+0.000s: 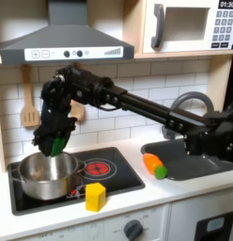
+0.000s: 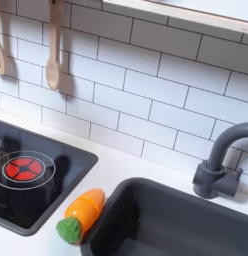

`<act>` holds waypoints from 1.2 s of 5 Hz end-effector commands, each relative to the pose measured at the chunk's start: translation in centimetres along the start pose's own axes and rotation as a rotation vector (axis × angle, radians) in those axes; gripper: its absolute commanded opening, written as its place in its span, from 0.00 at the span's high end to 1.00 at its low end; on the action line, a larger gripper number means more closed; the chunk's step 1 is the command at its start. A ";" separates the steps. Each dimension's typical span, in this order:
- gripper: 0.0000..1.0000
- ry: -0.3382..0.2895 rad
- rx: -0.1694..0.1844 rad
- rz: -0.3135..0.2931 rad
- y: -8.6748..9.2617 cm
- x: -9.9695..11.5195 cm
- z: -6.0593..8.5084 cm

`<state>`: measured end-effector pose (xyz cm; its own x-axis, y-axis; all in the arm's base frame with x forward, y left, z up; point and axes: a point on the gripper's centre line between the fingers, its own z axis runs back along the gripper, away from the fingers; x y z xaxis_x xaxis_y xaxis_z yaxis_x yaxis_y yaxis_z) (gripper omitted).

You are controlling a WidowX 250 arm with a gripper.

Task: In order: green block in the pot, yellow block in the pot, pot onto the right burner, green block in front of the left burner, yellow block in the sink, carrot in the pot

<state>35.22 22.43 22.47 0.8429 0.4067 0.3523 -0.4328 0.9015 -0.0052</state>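
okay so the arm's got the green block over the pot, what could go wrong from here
1. The gripper holds the green block near the pot's far rim; released off-centre, it might bounce out.
2. The yellow block sits close beside the pot and could get nudged.
3. The carrot lies by the sink edge and might roll in.

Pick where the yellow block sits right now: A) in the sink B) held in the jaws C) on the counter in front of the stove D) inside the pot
C: in the first exterior view the yellow block stands on the counter before the stove, beside the pot.
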 end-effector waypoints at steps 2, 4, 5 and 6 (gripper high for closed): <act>0.00 0.004 0.006 -0.012 0.2 -0.1 0.1; 0.00 0.013 -0.034 -0.053 -0.8 -0.4 0.7; 0.00 0.035 -0.062 -0.094 -2.1 -1.3 0.2; 0.00 0.033 -0.082 -0.117 -2.9 -2.1 1.2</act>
<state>34.40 18.71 22.98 0.8985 0.2933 0.3266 -0.2973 0.9540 -0.0390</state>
